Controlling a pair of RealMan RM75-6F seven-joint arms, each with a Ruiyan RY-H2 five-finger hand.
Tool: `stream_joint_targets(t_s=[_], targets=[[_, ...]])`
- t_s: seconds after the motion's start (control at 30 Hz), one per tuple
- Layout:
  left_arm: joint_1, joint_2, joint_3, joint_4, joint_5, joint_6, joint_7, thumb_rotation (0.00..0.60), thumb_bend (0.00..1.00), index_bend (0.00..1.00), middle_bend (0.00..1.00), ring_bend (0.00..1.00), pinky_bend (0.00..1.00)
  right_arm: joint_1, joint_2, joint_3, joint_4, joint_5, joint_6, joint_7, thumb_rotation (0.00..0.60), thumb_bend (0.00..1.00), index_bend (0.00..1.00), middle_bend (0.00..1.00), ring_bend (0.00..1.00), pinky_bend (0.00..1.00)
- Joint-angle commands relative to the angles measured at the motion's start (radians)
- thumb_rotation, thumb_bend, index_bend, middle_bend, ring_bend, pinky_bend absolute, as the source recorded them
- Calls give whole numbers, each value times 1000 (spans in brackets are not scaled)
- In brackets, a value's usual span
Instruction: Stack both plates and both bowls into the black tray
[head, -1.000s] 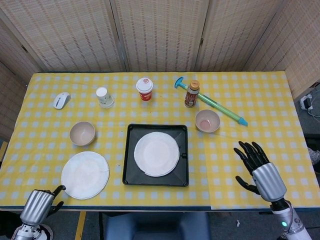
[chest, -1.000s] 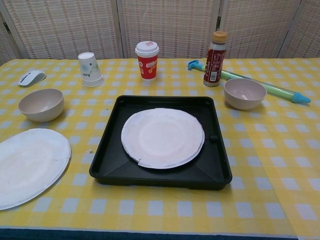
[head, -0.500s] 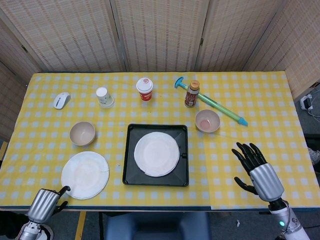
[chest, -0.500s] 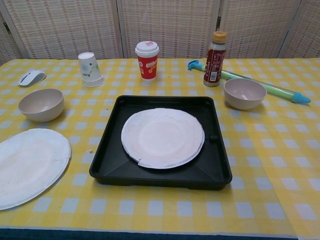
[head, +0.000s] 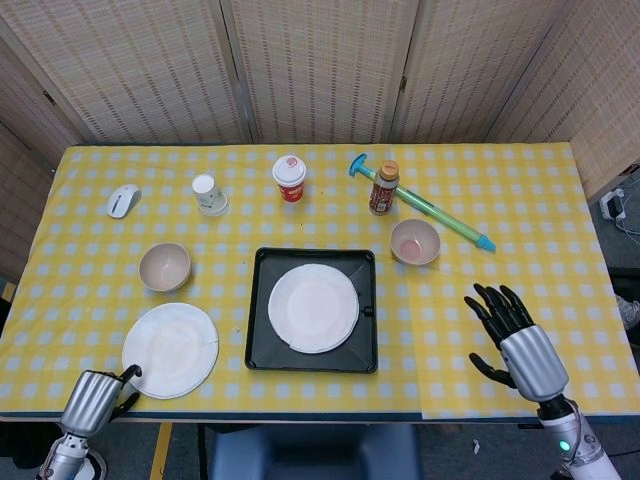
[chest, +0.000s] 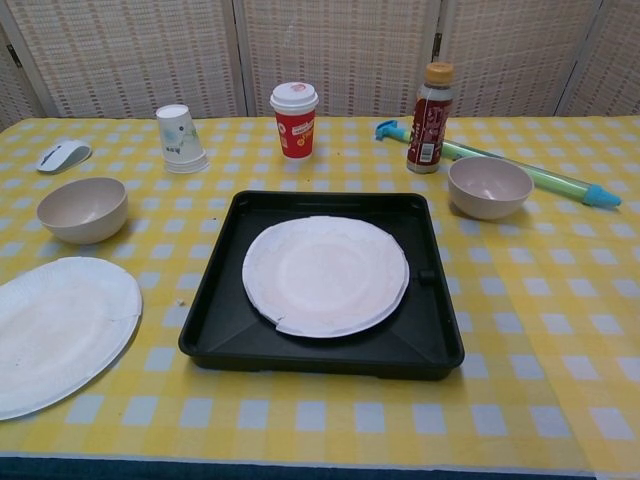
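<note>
At the near counter edge the left hand (head: 97, 398), empty with its grip unclear, sits just beside the loose plate (head: 170, 349), likely to lift it, the right hand (head: 515, 335) spread empty, while beyond, the black tray (head: 258, 340) holds one plate (head: 313, 307), both bowls (head: 164, 266) (head: 415, 241) outside.

Woven rattan folding screen (head: 320, 70) behind table; yellow-white checked tablecloth (head: 520, 260); grey floor (head: 300, 455) below near edge; even light.
</note>
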Motion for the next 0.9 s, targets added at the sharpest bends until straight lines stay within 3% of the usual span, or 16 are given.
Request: stream_joint_targets(t_s=[0.03, 0.5, 0.9], targets=[[-4, -9, 2, 14, -3, 1, -10, 600, 239, 513, 1000, 961, 1000, -1, 1, 3, -2, 2, -2, 3, 600, 284, 0, 0, 0, 0], [-15, -67, 11, 98, -13, 3, -79, 600, 248, 529, 1000, 966, 1000, -7, 3, 9, -2, -1, -2, 3, 600, 285, 0, 0, 0, 0], [-31, -134, 4, 191, -26, 30, -133, 600, 279, 599, 1000, 965, 1000, -8, 2, 16, -1, 3, -8, 1, 600, 285, 0, 0, 0, 0]])
